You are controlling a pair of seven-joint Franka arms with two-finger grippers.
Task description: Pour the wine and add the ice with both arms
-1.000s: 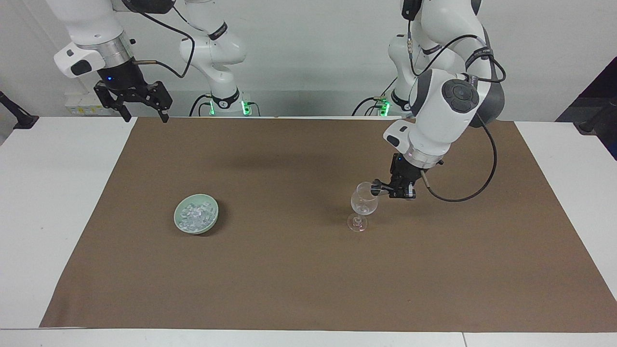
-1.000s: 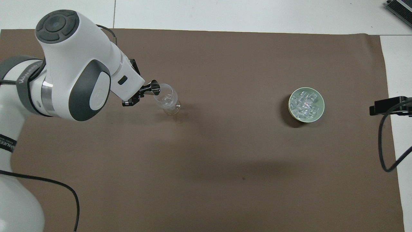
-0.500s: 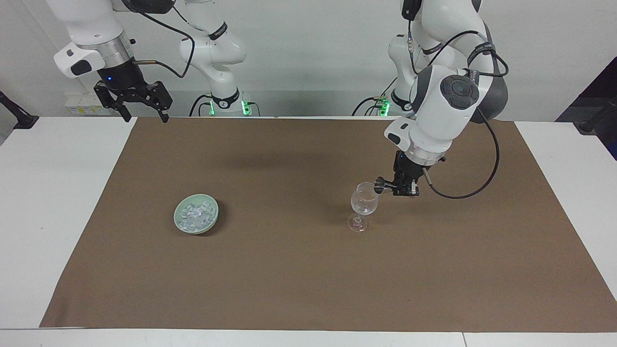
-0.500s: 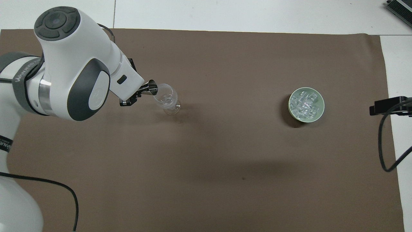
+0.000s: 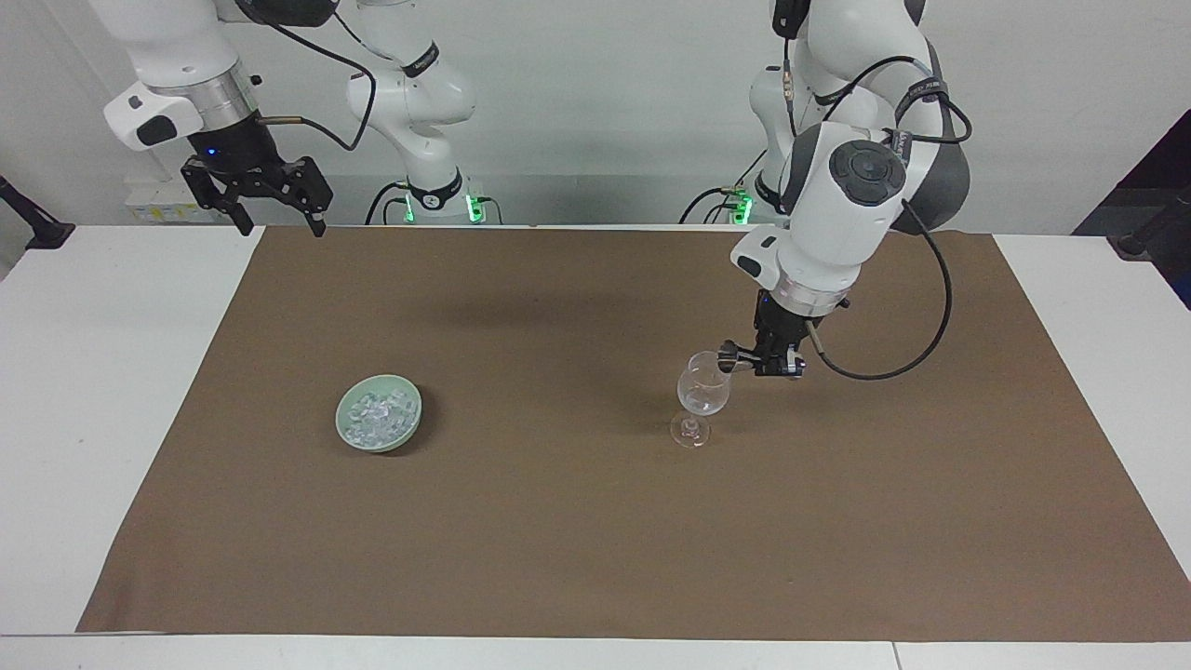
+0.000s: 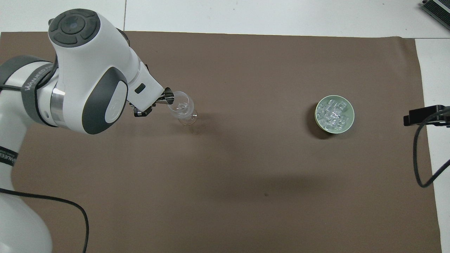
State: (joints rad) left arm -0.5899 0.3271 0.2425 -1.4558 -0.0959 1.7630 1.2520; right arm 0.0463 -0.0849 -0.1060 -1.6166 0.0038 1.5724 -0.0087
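Observation:
A clear stemmed wine glass (image 5: 702, 389) (image 6: 181, 107) stands on the brown mat toward the left arm's end of the table. My left gripper (image 5: 770, 362) (image 6: 143, 111) is shut on a small metal jigger (image 5: 727, 355) (image 6: 168, 96), which lies tipped sideways with its mouth at the glass's rim. No wine can be made out; the glass looks clear. The ice (image 5: 376, 415) (image 6: 333, 114) fills a pale green bowl (image 5: 409, 429) (image 6: 317, 121) toward the right arm's end. My right gripper (image 5: 282, 226) (image 6: 422, 116) waits open in the air over the mat's side edge, about level with the bowl.
The brown mat (image 5: 595, 540) (image 6: 246, 175) covers most of the white table. A black cable (image 5: 893, 372) loops from the left wrist above the mat. A black stand (image 5: 28, 223) sits at the table's edge by the right arm.
The left arm's wrist and forearm have swung a little toward the right arm and turned, while the jigger has stayed at the glass's rim. The right arm has not moved.

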